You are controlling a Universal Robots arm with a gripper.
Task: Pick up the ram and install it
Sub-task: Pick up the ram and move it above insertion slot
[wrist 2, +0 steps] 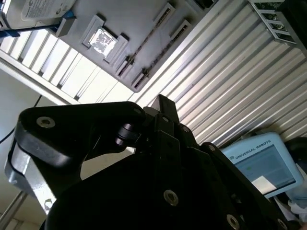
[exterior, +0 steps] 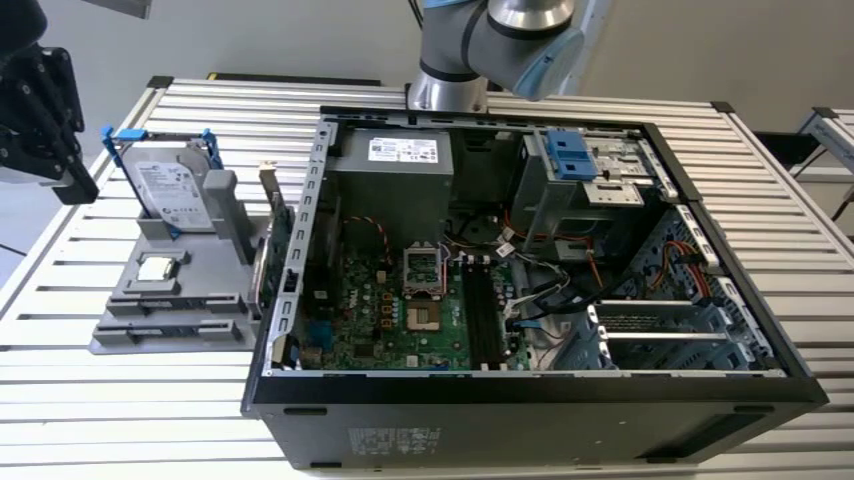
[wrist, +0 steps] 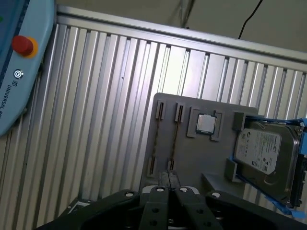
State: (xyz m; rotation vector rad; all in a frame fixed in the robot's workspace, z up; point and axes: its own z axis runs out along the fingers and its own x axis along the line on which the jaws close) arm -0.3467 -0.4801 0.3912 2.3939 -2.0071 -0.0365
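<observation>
Over the slatted surface (wrist: pixel 96 120) I am hovering the tool (wrist: pixel 168 176), pressed together and empty, while the ram (wrist: pixel 174 141) is standing in its grey holder (wrist: pixel 196 153), long axis pointing toward it.

— What carries everything?
— A table (exterior: pixel 134 400) of ribbed silver aluminium slats, which run side to side in the exterior view.
— And behind it?
— A plain grey wall (exterior: pixel 267 35). Off the table's far corner, at the exterior view's right, stands a second slatted table (exterior: pixel 834 135).
— The light?
— A bright glare (wrist: pixel 172 67) lies across the slats in the first wrist view. Past the table's edge there is a pale surface (wrist: pixel 120 9) with a black cable (wrist: pixel 249 19) on it. I cannot tell whether it is floor or wall.
</observation>
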